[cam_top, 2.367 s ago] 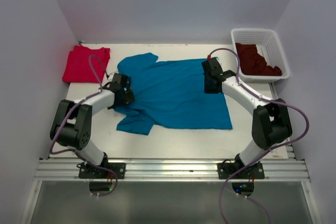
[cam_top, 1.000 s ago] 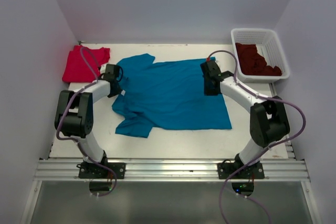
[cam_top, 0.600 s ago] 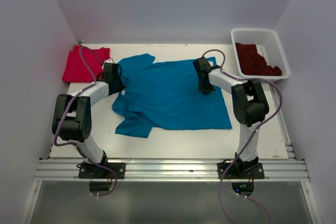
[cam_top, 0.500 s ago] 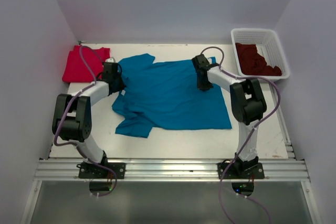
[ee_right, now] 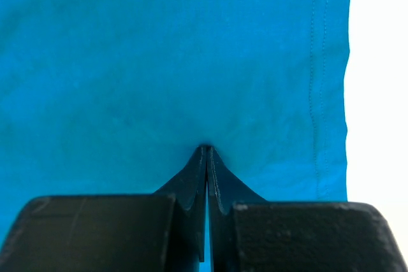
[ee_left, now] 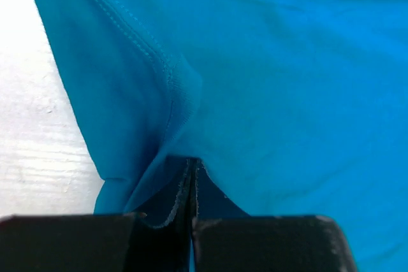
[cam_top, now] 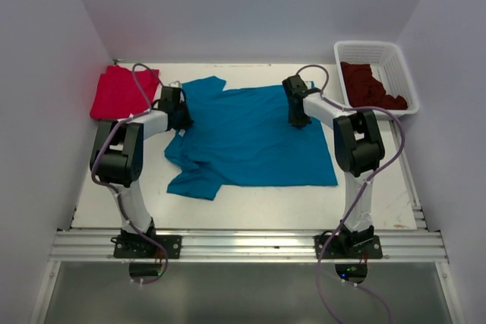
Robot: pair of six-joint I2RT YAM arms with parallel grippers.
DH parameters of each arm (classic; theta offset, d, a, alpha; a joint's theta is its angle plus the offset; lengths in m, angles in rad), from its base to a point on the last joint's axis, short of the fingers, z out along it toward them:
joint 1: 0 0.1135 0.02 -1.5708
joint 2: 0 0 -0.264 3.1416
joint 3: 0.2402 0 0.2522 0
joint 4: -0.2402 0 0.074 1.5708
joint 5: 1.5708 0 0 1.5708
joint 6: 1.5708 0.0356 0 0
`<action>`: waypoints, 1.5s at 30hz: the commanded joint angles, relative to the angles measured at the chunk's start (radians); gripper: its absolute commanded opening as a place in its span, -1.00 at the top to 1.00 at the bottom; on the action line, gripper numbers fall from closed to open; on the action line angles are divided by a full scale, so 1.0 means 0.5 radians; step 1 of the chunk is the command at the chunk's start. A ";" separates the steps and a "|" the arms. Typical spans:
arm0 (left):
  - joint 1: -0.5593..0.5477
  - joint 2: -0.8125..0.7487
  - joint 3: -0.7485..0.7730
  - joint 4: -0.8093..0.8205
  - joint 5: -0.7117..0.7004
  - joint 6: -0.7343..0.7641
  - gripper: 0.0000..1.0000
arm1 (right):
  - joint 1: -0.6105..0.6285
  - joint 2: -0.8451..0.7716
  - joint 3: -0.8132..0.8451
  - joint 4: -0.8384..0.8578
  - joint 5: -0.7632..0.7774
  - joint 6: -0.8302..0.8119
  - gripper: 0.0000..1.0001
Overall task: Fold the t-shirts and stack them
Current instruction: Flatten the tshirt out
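Note:
A teal t-shirt (cam_top: 250, 142) lies spread flat across the middle of the table, front sleeve crumpled. My left gripper (cam_top: 179, 114) is at its left edge near the collar. In the left wrist view the left gripper (ee_left: 191, 165) is shut, with a pucker of teal cloth (ee_left: 268, 81) drawn up at the tips. My right gripper (cam_top: 297, 114) is at the shirt's far right part. In the right wrist view the right gripper (ee_right: 206, 152) is shut on a small tent of cloth beside the stitched hem (ee_right: 319, 81). A folded red t-shirt (cam_top: 118, 92) lies far left. Dark maroon t-shirts (cam_top: 372, 89) fill the basket.
The white lattice basket (cam_top: 364, 45) stands at the far right corner. Walls close in the table on the left, back and right. Bare table (cam_top: 250, 202) shows in front of the teal shirt, and an aluminium rail (cam_top: 243, 244) runs along the near edge.
Both grippers have moved toward the far side of the shirt, the left one now closed, the right one staying shut. The left one shifted right along the collar edge, the right arm's elbow swung in. The shirt's left edge shifted slightly.

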 commanded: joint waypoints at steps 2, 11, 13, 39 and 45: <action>-0.039 0.092 0.098 -0.067 -0.006 0.043 1.00 | -0.097 0.128 -0.002 -0.140 0.047 0.085 1.00; -0.039 0.172 0.227 -0.358 -0.325 0.062 1.00 | -0.290 0.122 -0.075 -0.244 0.130 0.257 1.00; -0.036 0.169 0.245 -0.395 -0.402 0.068 1.00 | -0.318 0.115 -0.085 -0.266 0.142 0.275 1.00; 0.123 -0.012 0.301 -0.733 -0.626 0.148 1.00 | -0.426 0.143 -0.079 -0.355 0.225 0.404 1.00; 0.135 -0.411 0.071 -0.329 -0.222 0.200 1.00 | -0.413 0.002 -0.210 -0.074 0.044 0.297 1.00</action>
